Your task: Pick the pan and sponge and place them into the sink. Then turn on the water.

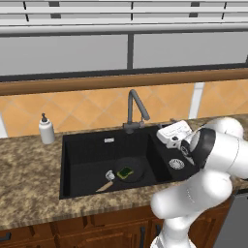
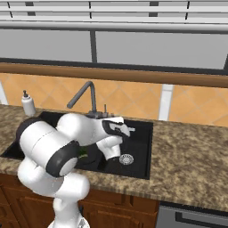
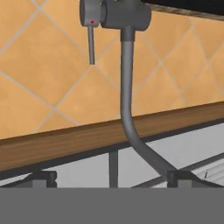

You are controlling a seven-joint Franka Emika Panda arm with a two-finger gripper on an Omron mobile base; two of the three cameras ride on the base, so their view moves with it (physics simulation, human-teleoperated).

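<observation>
Left base view: you see the pan (image 1: 127,169) lying in the sink's (image 1: 82,160) larger left bowl, the sponge (image 1: 126,172) resting on it, the gripper (image 1: 170,134) over the smaller bowl beside the faucet (image 1: 134,109). Right base view: the gripper (image 2: 121,130) hangs above the drain (image 2: 126,159). Hand view: 2 fingertips (image 3: 43,178) stand wide apart, holding nothing, the faucet (image 3: 127,83) upside down ahead.

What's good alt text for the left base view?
A black double-basin sink set in a speckled granite counter holds the pan with the green sponge on it, in the left bowl. The white arm reaches over the right bowl, its gripper beside the dark gooseneck faucet; a white soap dispenser stands left of the sink.
</observation>
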